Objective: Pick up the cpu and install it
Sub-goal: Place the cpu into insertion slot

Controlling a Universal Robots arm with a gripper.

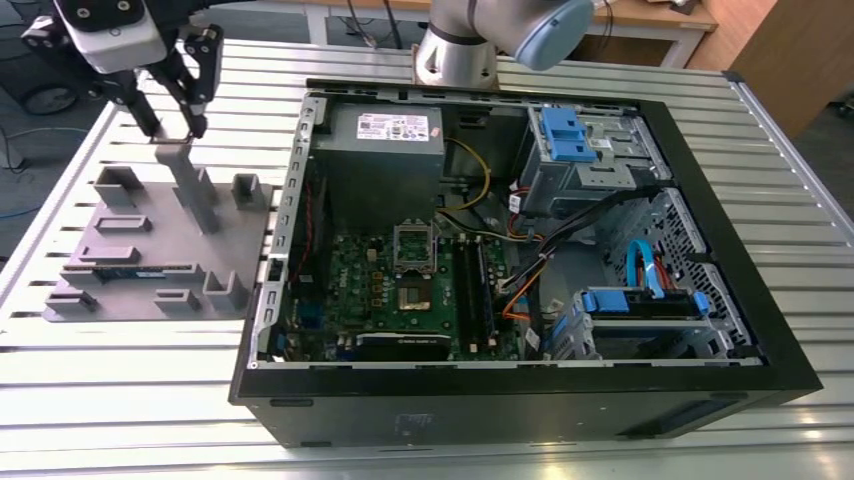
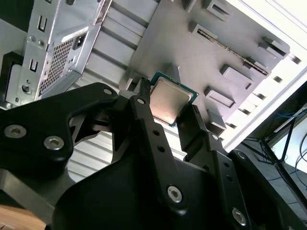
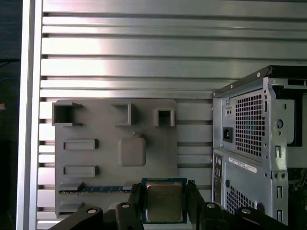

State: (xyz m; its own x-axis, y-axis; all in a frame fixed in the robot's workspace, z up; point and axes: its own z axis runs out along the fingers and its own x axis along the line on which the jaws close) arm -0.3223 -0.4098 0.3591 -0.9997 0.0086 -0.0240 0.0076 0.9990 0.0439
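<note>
Hanging outside the open computer case [image 1: 534,400], near its rear corner, where the grey parts tray [image 1: 147,235] lies alongside, my gripper [image 1: 174,128] pinches the cpu [image 3: 164,201] by two opposite edges, lid up, a hold I judge spares its underside contacts.

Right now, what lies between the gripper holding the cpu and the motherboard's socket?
In the exterior view, the grey fixture plate and the case's side wall lie between the gripper and the socket; both wrist views show it gripping the cpu.
</note>
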